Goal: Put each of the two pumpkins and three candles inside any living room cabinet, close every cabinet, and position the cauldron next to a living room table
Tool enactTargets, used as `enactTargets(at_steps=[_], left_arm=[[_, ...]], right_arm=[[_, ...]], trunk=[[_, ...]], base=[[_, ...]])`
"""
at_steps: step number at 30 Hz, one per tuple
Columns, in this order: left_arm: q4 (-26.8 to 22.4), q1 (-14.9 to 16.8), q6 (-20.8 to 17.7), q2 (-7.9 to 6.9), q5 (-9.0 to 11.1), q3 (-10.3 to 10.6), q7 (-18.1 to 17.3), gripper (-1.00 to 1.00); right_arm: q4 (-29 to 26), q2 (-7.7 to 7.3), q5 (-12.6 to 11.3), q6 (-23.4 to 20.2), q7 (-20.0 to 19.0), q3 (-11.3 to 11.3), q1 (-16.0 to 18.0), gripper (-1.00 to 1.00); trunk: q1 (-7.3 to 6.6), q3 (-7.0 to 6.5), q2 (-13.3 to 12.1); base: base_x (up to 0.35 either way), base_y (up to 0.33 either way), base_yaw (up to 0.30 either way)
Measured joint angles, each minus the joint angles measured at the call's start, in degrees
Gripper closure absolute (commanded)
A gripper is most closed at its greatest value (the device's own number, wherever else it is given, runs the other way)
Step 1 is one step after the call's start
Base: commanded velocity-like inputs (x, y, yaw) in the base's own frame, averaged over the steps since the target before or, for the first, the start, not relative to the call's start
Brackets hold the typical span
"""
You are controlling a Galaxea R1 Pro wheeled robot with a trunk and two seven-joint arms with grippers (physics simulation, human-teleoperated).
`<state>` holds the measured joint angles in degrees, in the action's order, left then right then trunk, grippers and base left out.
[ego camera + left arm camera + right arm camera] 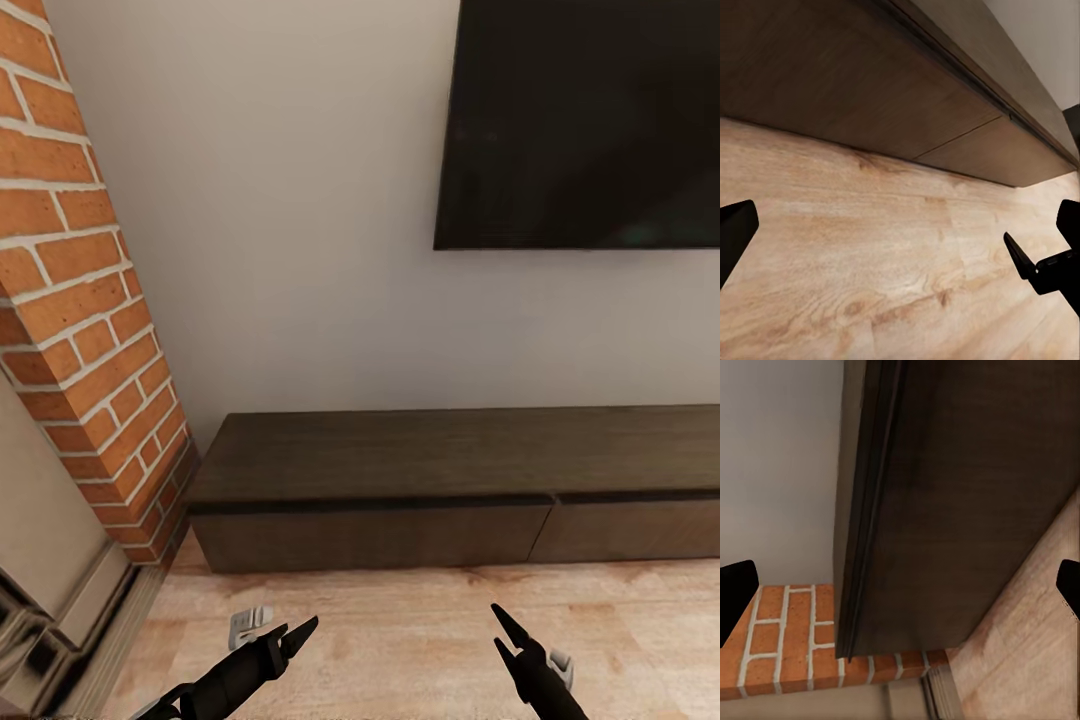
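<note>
The cabinet (pixel 400 490) lies ahead of both claws, flat against the white wall (pixel 300 250), its long axis running side to side across the head view. Its drawer fronts face the robot and look flush, with a thin vertical seam (pixel 553 530) between two of them, slightly beyond the right gripper (pixel 505 640) and further to the right than it. Its left end stops just beside the red brick chimney (pixel 80 300), which stands forward and to the left of the left gripper (pixel 297 635). The black TV (pixel 590 120) hangs on the wall above the cabinet, up and ahead of the right claw.

In the head view both claws hover low over the light plank floor (pixel 400 640), short of the cabinet and not touching it. Nothing sits between the fingers of either one. In each wrist view the two dark fingertips sit at opposite edges, so both claws are spread wide.

The left wrist view adds a close look at the drawer fronts (pixel 870 82) and the seam, and catches the right gripper (pixel 1050 262) off to its side. The right wrist view shows the cabinet's end (pixel 967 510) meeting the brick (pixel 795 637).
</note>
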<state>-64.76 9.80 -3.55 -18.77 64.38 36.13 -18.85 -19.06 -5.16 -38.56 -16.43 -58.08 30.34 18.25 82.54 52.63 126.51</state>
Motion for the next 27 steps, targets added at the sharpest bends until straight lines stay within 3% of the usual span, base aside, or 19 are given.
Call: enactTargets(at_steps=[27], left_arm=[[0.1,0.0,0.0,0.0,-0.2,0.0,0.0,-1.0]], right_arm=[[0.3,-0.11,-0.1,1.5,-2.1,0.0,0.0,-1.0]], trunk=[[5.93,4.85,10.8]], base=[[0.0,0.0,0.0]])
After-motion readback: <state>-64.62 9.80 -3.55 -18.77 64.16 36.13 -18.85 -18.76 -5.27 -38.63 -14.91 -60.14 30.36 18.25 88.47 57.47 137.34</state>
